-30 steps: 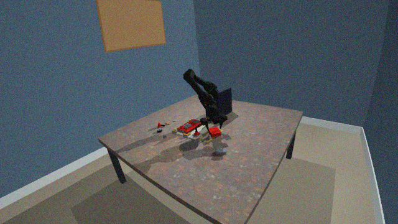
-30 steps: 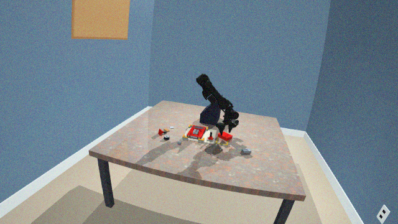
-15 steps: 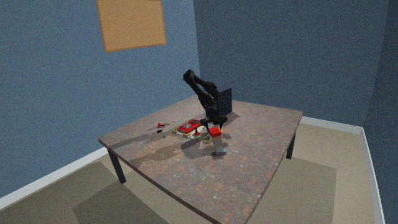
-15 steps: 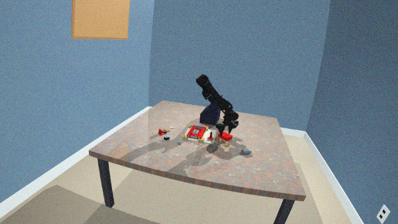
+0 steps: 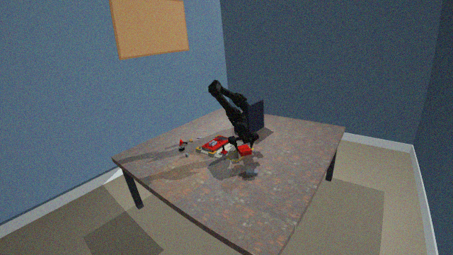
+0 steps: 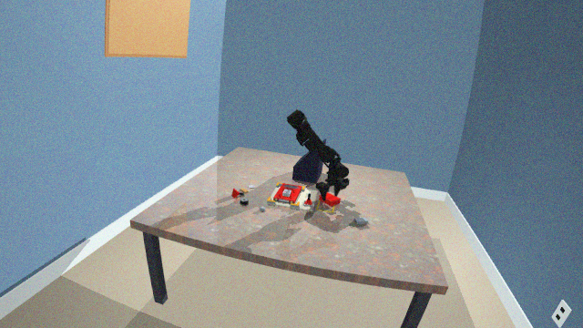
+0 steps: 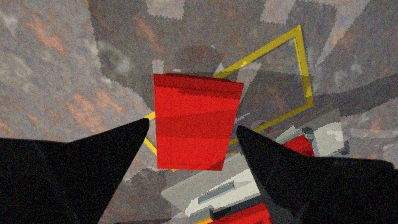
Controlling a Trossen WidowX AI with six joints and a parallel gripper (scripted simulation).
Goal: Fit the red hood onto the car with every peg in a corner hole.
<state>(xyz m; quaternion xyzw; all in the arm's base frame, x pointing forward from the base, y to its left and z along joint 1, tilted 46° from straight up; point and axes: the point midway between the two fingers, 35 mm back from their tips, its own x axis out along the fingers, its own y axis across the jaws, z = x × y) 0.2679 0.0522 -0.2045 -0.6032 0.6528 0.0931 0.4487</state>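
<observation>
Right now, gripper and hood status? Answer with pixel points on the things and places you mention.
Gripper [image 5: 244,145] [image 6: 329,192] [image 7: 194,126] open, empty. Red hood [image 5: 245,150] [image 6: 330,199] [image 7: 194,125] between fingers, ungripped, off chassis [image 5: 214,144] [image 6: 288,193] [image 7: 235,187]. Nothing seen blocking the fingertips.

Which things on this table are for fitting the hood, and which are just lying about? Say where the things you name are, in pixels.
For the job:
- hood [image 5: 245,150] [image 6: 331,199] [image 7: 194,125]
- car [image 5: 218,143] [image 6: 288,193]
- pincer [image 5: 244,144] [image 6: 330,193] [image 7: 194,126]

Apparently just lying about:
- grey piece [image 5: 251,172] [image 6: 361,221]
- red cone [image 5: 181,142] [image 6: 235,193]
- black piece [image 5: 181,149] [image 6: 244,201]
</observation>
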